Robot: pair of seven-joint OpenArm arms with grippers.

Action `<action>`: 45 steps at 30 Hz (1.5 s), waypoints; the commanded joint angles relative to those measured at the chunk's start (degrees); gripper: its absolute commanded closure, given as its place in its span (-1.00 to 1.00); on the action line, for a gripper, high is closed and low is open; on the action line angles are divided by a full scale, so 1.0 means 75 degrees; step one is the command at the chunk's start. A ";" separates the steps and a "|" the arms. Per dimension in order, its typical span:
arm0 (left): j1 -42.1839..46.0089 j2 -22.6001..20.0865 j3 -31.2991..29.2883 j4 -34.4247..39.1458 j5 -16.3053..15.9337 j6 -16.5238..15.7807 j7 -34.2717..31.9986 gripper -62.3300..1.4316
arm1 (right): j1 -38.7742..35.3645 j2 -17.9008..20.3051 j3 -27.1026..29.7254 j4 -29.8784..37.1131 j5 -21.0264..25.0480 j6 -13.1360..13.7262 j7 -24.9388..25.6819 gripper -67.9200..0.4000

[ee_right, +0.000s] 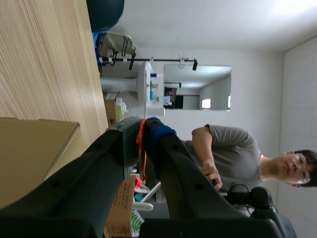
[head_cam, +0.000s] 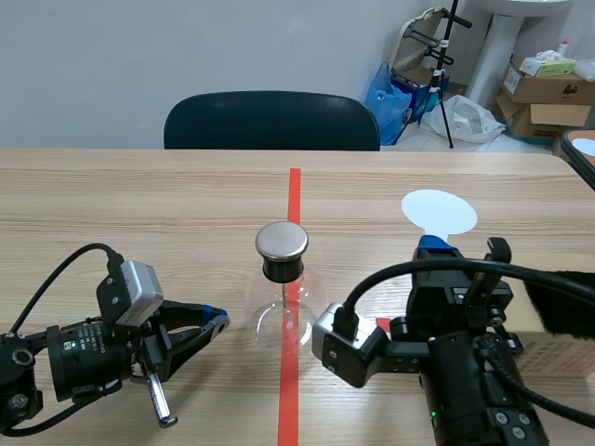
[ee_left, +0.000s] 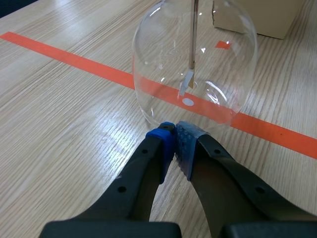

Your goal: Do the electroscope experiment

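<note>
The electroscope, a round glass flask (head_cam: pixel 279 321) with a black stopper and a flat metal cap (head_cam: pixel 282 240), stands on the red tape line at the table's middle. Inside the flask (ee_left: pixel 198 74) hang a thin rod (ee_left: pixel 194 34) and small foil leaves (ee_left: pixel 187 82). My left gripper (ee_left: pixel 174 141) is shut on nothing, its pads low on the table just short of the glass; in the scene view this left gripper (head_cam: pixel 216 323) is left of the flask. My right gripper (head_cam: pixel 435 246) is shut on a white round paddle (head_cam: pixel 439 214), seen edge-on as a thin orange strip (ee_right: pixel 141 148) between the pads.
A cardboard box (head_cam: pixel 558 348) with a black furry cloth (head_cam: pixel 562 302) on it lies at the right, behind my right arm. A dark chair back (head_cam: pixel 271 121) stands beyond the far table edge. A person (ee_right: pixel 233 148) shows in the right wrist view.
</note>
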 commanded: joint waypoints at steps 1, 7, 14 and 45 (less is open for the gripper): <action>-0.0023 0.0015 -0.0079 0.0157 -0.0073 -0.0015 -0.0102 0.86 | -0.0020 0.0082 0.0026 0.0198 -0.0006 -0.0111 -0.0076 0.94; -0.0023 0.0015 -0.0079 0.0157 -0.0073 -0.0015 -0.0105 0.86 | -0.0041 0.0082 0.0026 0.0373 -0.0006 -0.0108 -0.0114 0.94; -0.0023 0.0015 -0.0079 0.0157 -0.0073 -0.0015 -0.0105 0.86 | -0.0146 0.0082 0.0026 0.0373 -0.0006 -0.0052 0.0192 0.94; -0.0023 0.0015 -0.0079 0.0157 -0.0073 -0.0015 -0.0105 0.86 | -0.0117 0.0082 0.0026 0.0373 -0.0006 -0.0058 0.4686 0.94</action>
